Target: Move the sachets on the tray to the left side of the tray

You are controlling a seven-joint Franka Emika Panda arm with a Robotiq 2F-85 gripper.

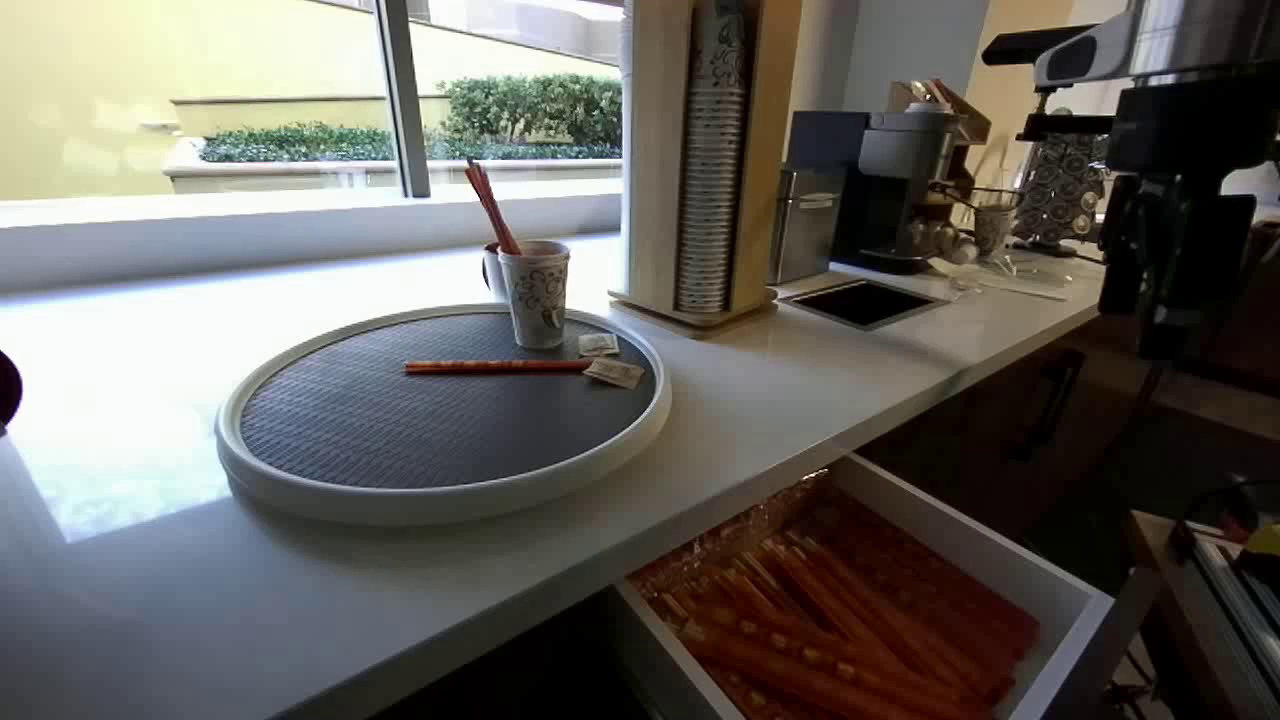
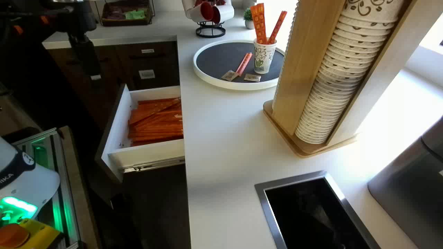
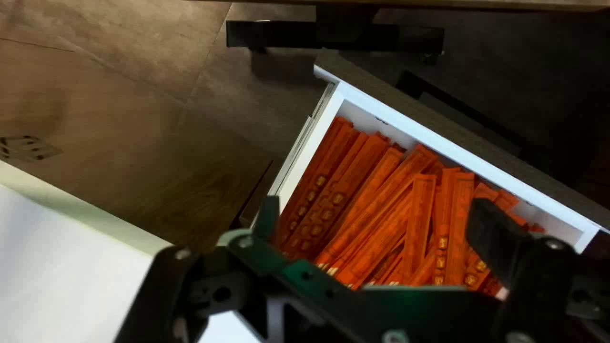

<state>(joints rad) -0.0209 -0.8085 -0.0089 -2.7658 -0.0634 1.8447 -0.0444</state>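
Two sachets (image 1: 615, 373), print unreadable, lie on the tray (image 1: 430, 430); apart from it, the end effector (image 3: 374, 218) hangs spread; the arm (image 2: 36, 183) shows "KA".

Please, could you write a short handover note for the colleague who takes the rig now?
Gripper: open, nothing held, away from the tray.
Things: one sachet near the patterned cup, the other sachet at the end of the red stick; both on the tray's right in an exterior view.
Done: no sachet placed on the left there yet.
To do: move both to the tray's left side; confirm whose left is meant.
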